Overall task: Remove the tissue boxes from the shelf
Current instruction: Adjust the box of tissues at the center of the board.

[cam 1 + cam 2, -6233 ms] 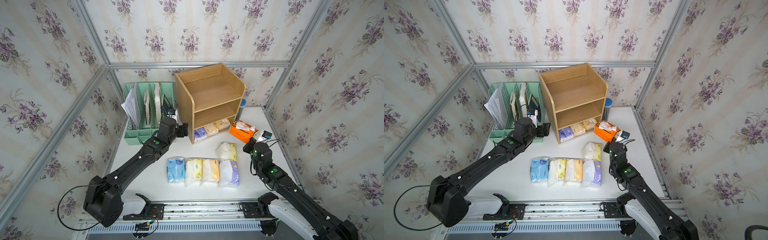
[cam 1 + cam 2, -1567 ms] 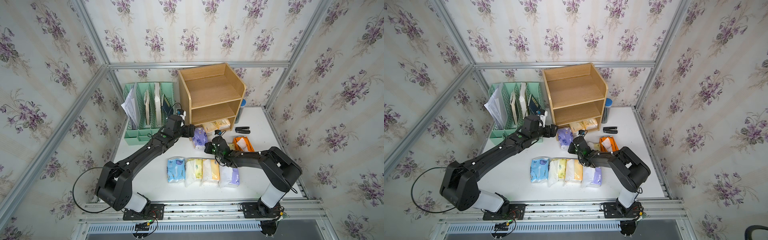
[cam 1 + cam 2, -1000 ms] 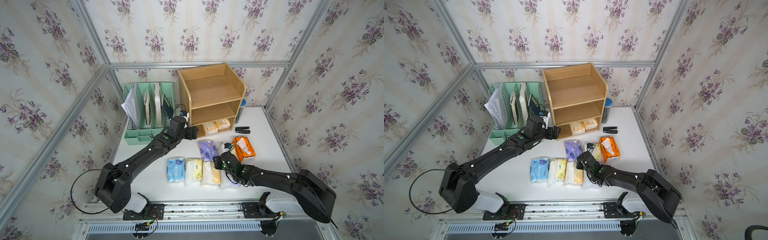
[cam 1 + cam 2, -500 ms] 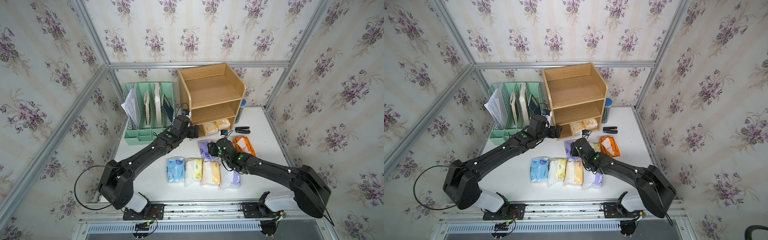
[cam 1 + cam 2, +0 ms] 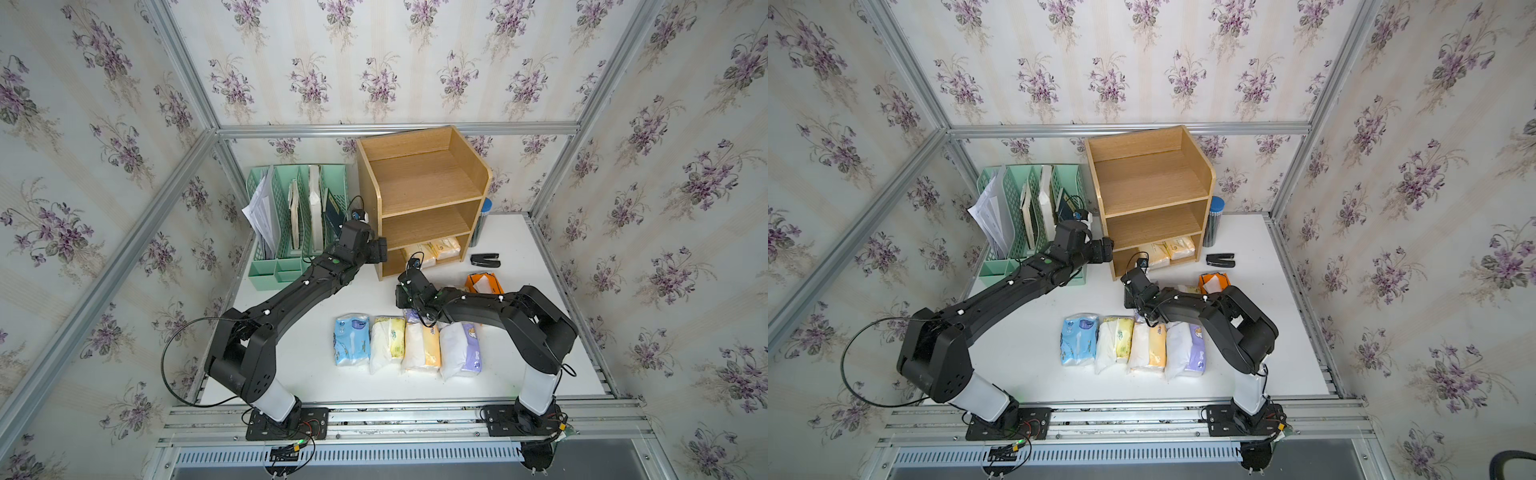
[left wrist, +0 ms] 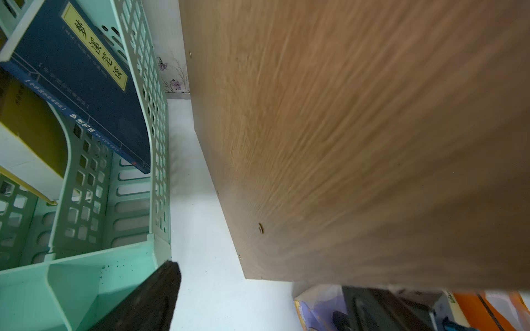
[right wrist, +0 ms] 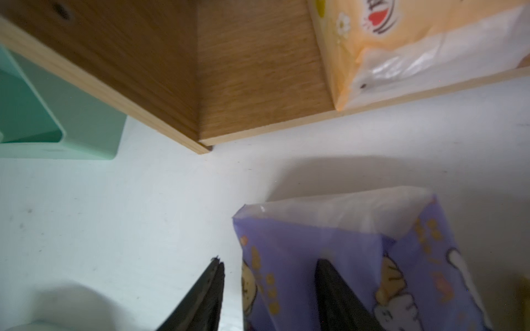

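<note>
The wooden shelf (image 5: pixel 424 187) stands at the back; its bottom tier holds two pale yellow tissue boxes (image 5: pixel 419 253) (image 7: pixel 401 48). My left gripper (image 5: pixel 380 255) (image 6: pixel 258 309) is open beside the shelf's left panel, holding nothing. My right gripper (image 5: pixel 406 291) (image 7: pixel 269 295) is open over a purple tissue box (image 5: pixel 412 316) (image 7: pixel 358 258) lying on the table in front of the shelf. One finger (image 7: pixel 200 295) stands clear of the pack's edge; the other lies over its top. Several more packs (image 5: pixel 388 343) lie in a row nearer the front, and an orange one (image 5: pixel 482 282) lies to the right.
A mint-green file rack (image 5: pixel 291 224) with papers and books stands left of the shelf, close to my left arm. A black stapler (image 5: pixel 485 259) lies right of the shelf, and a blue tube (image 5: pixel 484 220) stands against its right panel. Metal frame rails border the white table (image 5: pixel 311 332).
My right gripper has moved from beside the orange pack left and down, over the purple pack lying on the table. My left gripper has hardly moved from the shelf's left side.
</note>
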Controlling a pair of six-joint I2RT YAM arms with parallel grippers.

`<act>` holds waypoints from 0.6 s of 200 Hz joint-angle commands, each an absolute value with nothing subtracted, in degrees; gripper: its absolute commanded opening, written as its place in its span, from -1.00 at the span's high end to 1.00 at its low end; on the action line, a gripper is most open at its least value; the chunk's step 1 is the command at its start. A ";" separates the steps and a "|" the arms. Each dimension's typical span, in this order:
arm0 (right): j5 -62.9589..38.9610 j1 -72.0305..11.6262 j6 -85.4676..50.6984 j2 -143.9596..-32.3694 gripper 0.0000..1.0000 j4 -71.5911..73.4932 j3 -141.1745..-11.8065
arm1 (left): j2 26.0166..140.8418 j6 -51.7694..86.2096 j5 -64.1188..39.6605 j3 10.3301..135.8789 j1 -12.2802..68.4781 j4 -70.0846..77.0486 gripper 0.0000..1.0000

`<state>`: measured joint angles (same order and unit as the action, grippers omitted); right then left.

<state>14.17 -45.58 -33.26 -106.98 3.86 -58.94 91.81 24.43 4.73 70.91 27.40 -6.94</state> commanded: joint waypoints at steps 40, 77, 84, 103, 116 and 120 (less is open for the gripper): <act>16.34 -41.86 -36.40 -104.04 -0.09 2.24 -53.67 | 92.46 23.58 3.34 71.37 25.57 -6.26 -0.84; 16.14 -40.64 -39.51 -100.53 -0.08 2.90 -50.14 | 92.69 23.05 2.24 71.99 25.22 -6.65 -0.83; 15.69 -40.39 -40.00 -99.49 -0.08 3.69 -49.32 | 92.28 22.94 1.54 71.90 25.18 -6.58 -0.83; 14.50 -40.27 -41.14 -95.47 -0.09 8.74 -45.73 | 91.67 21.55 -1.21 71.42 25.22 -5.54 -0.85; 13.34 -40.00 -41.75 -92.10 -0.10 13.26 -43.24 | 92.16 20.79 -1.12 72.37 25.23 -6.95 -0.86; 13.01 -39.90 -41.91 -91.23 -0.11 14.55 -42.54 | 92.39 20.57 -0.59 72.77 25.21 -7.28 -0.86</act>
<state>14.94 -40.18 -39.48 -95.24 7.70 -45.52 92.25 22.72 -0.01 71.46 25.32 -6.92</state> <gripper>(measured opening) 0.546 0.928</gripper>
